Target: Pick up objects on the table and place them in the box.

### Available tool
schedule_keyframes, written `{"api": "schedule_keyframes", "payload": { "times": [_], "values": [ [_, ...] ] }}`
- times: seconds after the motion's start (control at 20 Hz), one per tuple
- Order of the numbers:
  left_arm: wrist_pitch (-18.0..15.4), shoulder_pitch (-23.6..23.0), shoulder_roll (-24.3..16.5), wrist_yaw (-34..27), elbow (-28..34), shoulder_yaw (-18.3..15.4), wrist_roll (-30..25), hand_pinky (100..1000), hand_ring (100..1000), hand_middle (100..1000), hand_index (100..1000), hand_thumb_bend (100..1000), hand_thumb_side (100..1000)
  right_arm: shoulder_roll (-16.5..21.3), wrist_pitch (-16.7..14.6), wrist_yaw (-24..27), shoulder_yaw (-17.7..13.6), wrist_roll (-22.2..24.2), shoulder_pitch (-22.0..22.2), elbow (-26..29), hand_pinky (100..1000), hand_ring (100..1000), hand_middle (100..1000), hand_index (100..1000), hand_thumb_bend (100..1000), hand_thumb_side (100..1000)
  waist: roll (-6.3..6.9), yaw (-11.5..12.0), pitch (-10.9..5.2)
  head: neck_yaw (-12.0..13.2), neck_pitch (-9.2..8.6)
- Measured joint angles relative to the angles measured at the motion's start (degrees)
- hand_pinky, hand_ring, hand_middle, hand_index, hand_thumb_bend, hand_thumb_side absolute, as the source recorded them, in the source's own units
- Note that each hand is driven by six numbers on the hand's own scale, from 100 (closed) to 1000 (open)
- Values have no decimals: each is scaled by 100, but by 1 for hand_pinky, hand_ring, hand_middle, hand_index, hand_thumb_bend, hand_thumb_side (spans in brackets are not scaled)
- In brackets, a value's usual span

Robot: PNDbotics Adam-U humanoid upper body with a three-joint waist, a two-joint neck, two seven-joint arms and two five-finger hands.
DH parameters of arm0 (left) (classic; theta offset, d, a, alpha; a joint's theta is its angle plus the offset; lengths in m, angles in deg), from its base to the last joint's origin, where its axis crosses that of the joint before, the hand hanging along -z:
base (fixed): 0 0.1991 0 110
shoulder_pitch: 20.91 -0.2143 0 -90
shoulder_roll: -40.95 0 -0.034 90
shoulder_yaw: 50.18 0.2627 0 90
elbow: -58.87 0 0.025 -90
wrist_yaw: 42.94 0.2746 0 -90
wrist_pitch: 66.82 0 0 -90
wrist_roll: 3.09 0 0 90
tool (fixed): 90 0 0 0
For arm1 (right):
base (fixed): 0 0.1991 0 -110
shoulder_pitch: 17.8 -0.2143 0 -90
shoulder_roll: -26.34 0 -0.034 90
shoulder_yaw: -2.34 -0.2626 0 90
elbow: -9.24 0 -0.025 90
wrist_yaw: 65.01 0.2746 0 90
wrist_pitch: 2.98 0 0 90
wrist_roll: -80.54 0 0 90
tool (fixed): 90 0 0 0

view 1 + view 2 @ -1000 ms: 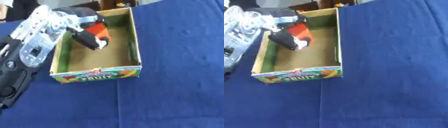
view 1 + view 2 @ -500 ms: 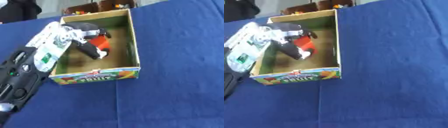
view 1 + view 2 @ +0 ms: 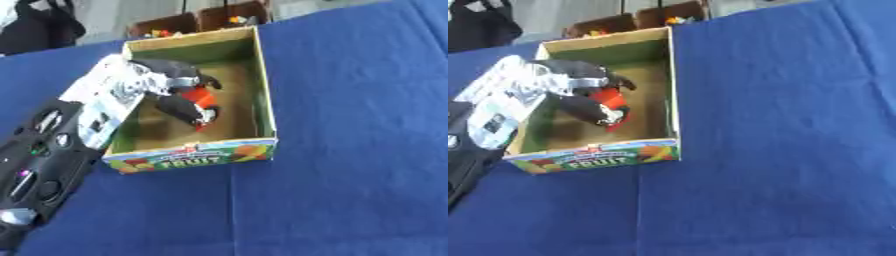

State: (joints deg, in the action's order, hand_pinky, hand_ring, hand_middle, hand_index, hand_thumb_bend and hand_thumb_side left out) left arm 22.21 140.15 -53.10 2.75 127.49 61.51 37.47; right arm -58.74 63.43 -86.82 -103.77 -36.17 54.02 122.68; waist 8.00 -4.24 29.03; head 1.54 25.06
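An open cardboard box (image 3: 268, 112) with a "FRUIT" label on its front wall stands on the blue cloth, left of centre. My left hand (image 3: 175, 82) reaches over the box's left wall and sits inside it, fingers and thumb curled round a red object (image 3: 203, 97). The object is low over the box floor; whether it touches the floor I cannot tell. My left forearm (image 3: 52, 155) runs down to the lower left corner. The right hand shows in neither view.
Blue cloth (image 3: 359, 125) covers the table to the right and in front of the box. Two brown boxes (image 3: 197, 20) with small coloured things stand beyond the table's far edge. A dark shape (image 3: 35, 25) sits at the upper left.
The whole picture has shifted, so the head has moved. My left hand has gone deeper and lower into the box with the red object still held.
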Motion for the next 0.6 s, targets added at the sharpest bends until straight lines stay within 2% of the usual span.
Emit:
{"api": "schedule_keyframes", "payload": {
  "times": [0.05, 0.15, 0.25, 0.45, 0.6],
  "values": [
    [5, -2, 0, 35, 6, -23, -33, 734, 931, 910, 1000, 100, 1000, -2, 0, 1, 2, 0, 1, 0, 574, 650, 463, 639, 100, 900, 0, 0, -95, 0, 1],
    [24, -3, 0, 90, 75, -80, -63, 837, 1000, 951, 1000, 100, 1000, -2, 0, 1, 6, -1, 1, 0, 574, 651, 463, 639, 100, 900, 0, 1, -284, -1, 1],
    [51, -10, 0, 126, 156, -128, -70, 984, 1000, 986, 1000, 100, 1000, -3, 0, 2, 8, -1, 2, 0, 574, 650, 462, 639, 100, 901, 0, 2, -304, -1, 3],
    [128, -43, 2, 52, 435, -286, 5, 1000, 1000, 995, 1000, 100, 1000, -9, 6, 8, 10, -8, 4, 0, 574, 651, 462, 638, 100, 904, 0, 22, -304, -16, 11],
    [177, -44, -1, -59, 814, -469, 244, 1000, 1000, 968, 1000, 100, 1000, -16, 12, 9, 10, -20, 6, 0, 574, 651, 463, 638, 100, 902, 0, 48, -304, -29, 28]
  ]
}}
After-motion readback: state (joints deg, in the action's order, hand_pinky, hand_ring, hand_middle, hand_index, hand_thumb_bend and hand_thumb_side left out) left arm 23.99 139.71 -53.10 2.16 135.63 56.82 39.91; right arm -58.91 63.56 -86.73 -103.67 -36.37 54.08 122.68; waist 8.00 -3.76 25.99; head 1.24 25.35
